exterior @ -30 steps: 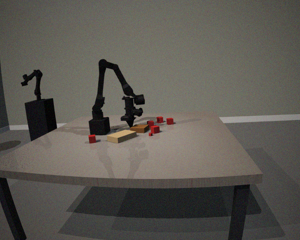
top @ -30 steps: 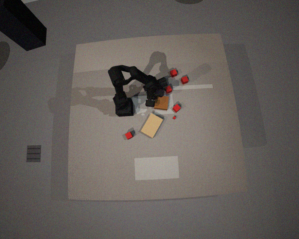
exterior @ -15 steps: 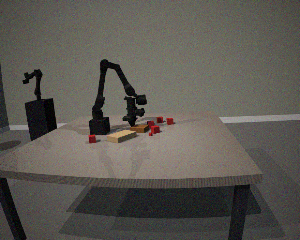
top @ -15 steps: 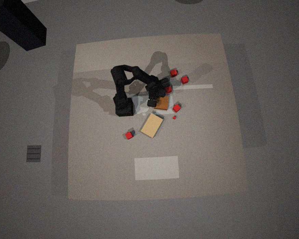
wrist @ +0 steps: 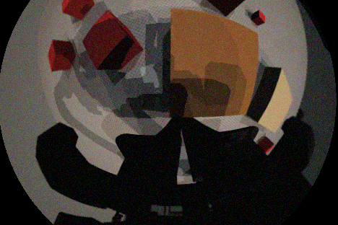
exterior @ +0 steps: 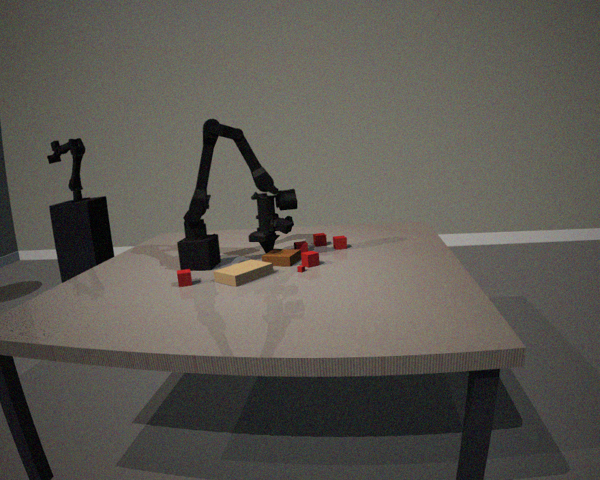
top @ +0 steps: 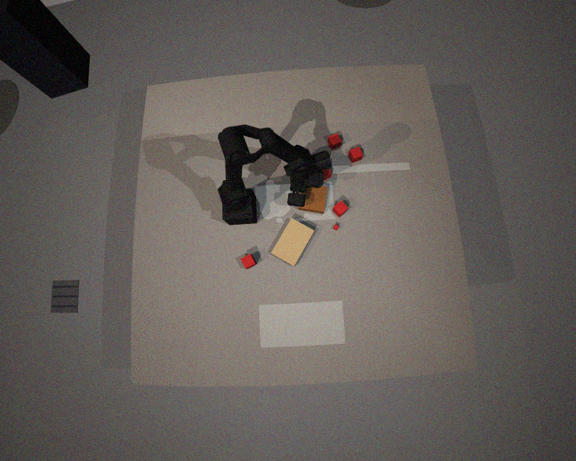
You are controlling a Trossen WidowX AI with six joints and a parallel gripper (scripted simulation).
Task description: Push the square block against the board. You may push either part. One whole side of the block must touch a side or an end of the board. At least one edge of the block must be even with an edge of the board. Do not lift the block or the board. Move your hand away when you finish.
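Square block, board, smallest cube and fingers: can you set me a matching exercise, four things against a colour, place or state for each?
Things
1. Square block
2. Board
3. Smallest cube
4. Fingers

Descriptions
A. Red, to the right of the pale yellow piece in the top view
B. Shut, pointing down in the exterior view
C. Pale yellow, lying flat on the table
D. Orange-brown

Right pairs: 1-D, 2-C, 3-A, 4-B

Pale wooden table (top: 387, 277) (exterior: 393, 315), orange-brown square block (top: 314, 200) (exterior: 281, 257) (wrist: 213, 47), tan board (top: 292, 241) (exterior: 242, 273) (wrist: 278, 104), scattered red cubes
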